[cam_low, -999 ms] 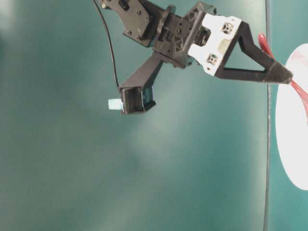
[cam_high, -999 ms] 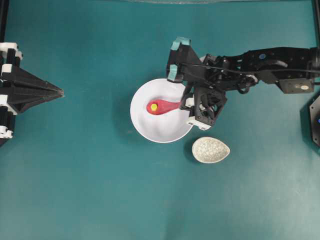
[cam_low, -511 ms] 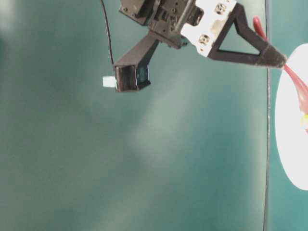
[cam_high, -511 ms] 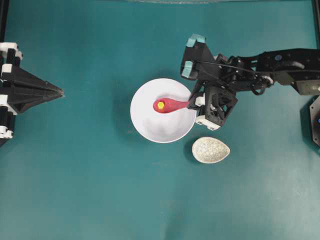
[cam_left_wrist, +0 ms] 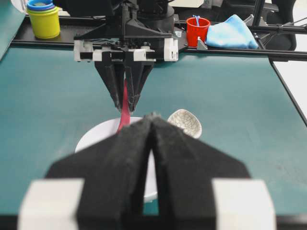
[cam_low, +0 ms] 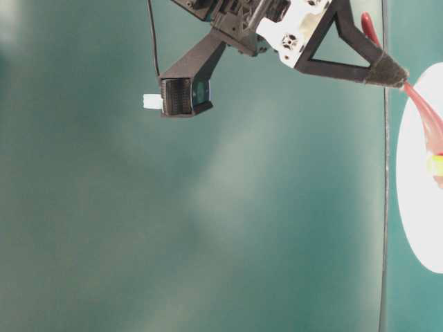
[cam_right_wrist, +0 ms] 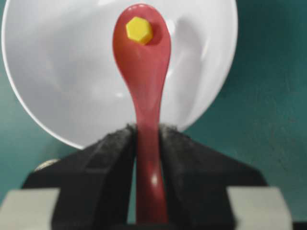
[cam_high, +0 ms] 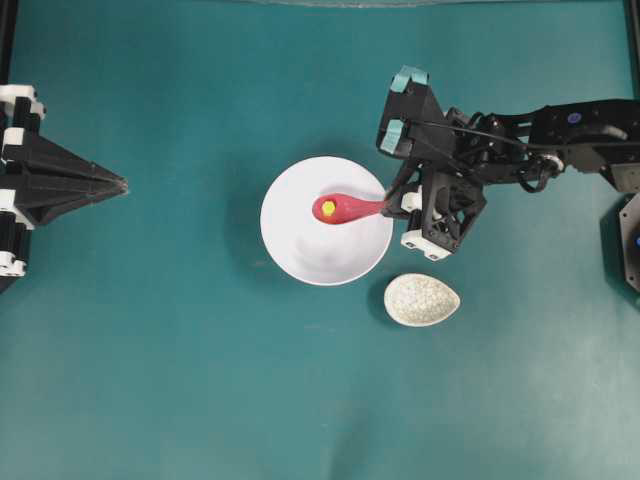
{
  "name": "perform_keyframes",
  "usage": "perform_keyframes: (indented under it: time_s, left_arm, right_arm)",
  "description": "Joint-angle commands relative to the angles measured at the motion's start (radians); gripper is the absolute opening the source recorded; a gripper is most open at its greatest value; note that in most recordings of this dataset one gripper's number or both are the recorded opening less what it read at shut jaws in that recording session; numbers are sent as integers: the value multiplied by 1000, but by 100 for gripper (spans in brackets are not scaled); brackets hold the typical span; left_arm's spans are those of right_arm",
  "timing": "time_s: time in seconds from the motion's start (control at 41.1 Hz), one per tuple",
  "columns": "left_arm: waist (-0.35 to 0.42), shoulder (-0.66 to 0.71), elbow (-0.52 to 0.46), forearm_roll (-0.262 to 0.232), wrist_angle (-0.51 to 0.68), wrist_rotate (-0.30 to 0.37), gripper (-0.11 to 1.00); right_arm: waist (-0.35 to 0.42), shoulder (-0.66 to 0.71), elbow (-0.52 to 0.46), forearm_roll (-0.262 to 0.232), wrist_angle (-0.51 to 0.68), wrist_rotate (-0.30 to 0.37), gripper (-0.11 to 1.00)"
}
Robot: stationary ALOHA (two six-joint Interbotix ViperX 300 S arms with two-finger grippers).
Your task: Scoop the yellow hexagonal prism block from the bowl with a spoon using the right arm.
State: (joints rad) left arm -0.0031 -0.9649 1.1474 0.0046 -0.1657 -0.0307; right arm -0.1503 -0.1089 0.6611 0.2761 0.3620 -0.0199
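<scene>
The right claw (cam_right_wrist: 147,143) is clamped on the spoon (cam_right_wrist: 142,72), its two black pads pressed against either side of the pink-red handle. The spoon's head juts out over the bowl (cam_right_wrist: 57,86), and the block (cam_right_wrist: 139,30) sits in the head near its far tip.

From overhead the spoon (cam_high: 345,208) lies level across the right half of the bowl (cam_high: 300,250), the block (cam_high: 328,207) riding in it, clear of the bowl's floor. Compared with a second ago, the right claw (cam_high: 388,203) has drawn back toward the right edge of the table (cam_high: 150,380), and the spoon head with the block has shifted from just left of the bowl's middle to about its middle.

A small speckled dish (cam_high: 421,299) rests just beside the bowl, toward the near right; it has not moved.

The left claw (cam_left_wrist: 151,158) sits at the table's left edge with its pads pressed together, holding nothing, unchanged.
</scene>
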Motion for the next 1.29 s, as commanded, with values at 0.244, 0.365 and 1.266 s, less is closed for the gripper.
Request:
perform_keyframes:
  time_s: [0.244,0.365,1.266]
  left_arm:
    - [-2,6,-32,0,-8,0,3]
    - [-2,6,-31,2,-8,0,3]
    - [-2,6,-31,2,3,-3,3]
  right_arm:
    - [5,-97,-67,3,21,-2,23]
    - [5,-130,-95,3,46,0,23]
    - [3,-155,-103,-8,48,-5,23]
